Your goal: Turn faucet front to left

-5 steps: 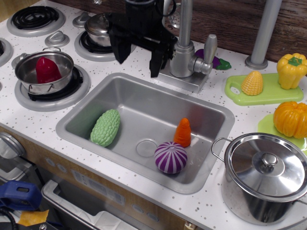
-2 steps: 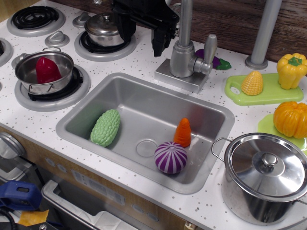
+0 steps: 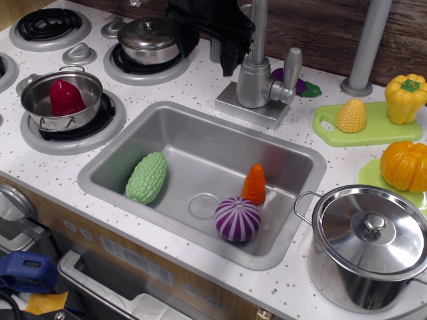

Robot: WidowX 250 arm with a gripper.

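Behind the sink (image 3: 113, 175), on the speckled surface (image 3: 200, 83): faucet (image 3: 256, 79), upright on its square base, lever (image 3: 291, 69) sticking up at the right side. Black claw (image 3: 207, 50) up at the top edge, just left of the spout pipe, fingers pointing down and spread apart, holding nothing; touching the pipe or not, cannot tell. Down in the basin: green gourd (image 3: 147, 177), purple onion (image 3: 237, 219), carrot (image 3: 254, 184) just behind the onion. Left, a pot (image 3: 61, 100) on a burner with something red inside. Right, corn (image 3: 351, 115) on a green board (image 3: 323, 127); lidded pot (image 3: 365, 245) at the near corner.
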